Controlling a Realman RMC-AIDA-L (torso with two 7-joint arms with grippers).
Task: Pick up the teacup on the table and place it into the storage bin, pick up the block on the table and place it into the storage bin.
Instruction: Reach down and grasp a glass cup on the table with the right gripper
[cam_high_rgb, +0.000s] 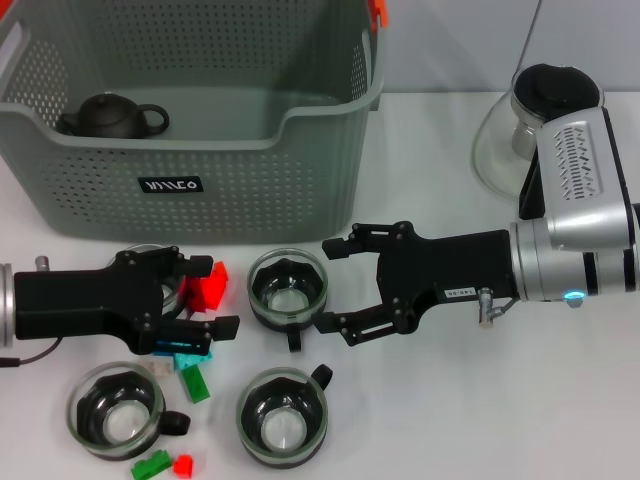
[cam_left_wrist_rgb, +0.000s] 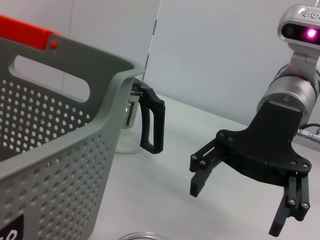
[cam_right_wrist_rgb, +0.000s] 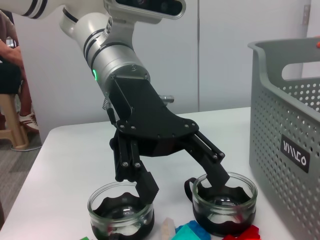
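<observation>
The grey-green storage bin (cam_high_rgb: 200, 150) stands at the back left with a dark teapot (cam_high_rgb: 110, 115) inside. Four glass teacups are on the table. One teacup (cam_high_rgb: 288, 287) sits just off my open right gripper (cam_high_rgb: 330, 284), whose fingertips flank its near side. My left gripper (cam_high_rgb: 215, 297) is open with nothing between its fingers, beside a second teacup (cam_high_rgb: 150, 272). In the right wrist view the left gripper (cam_right_wrist_rgb: 186, 186) straddles the gap between two teacups (cam_right_wrist_rgb: 120, 215) (cam_right_wrist_rgb: 225, 205). The left wrist view shows the right gripper (cam_left_wrist_rgb: 237, 207) open.
Two more teacups (cam_high_rgb: 115, 410) (cam_high_rgb: 283, 408) stand near the front edge. Cyan (cam_high_rgb: 185, 355), green (cam_high_rgb: 195, 383) (cam_high_rgb: 150, 465) and red (cam_high_rgb: 183, 464) blocks lie between them. A glass pitcher (cam_high_rgb: 530, 120) with a black handle (cam_left_wrist_rgb: 150, 120) stands at the back right beside the bin.
</observation>
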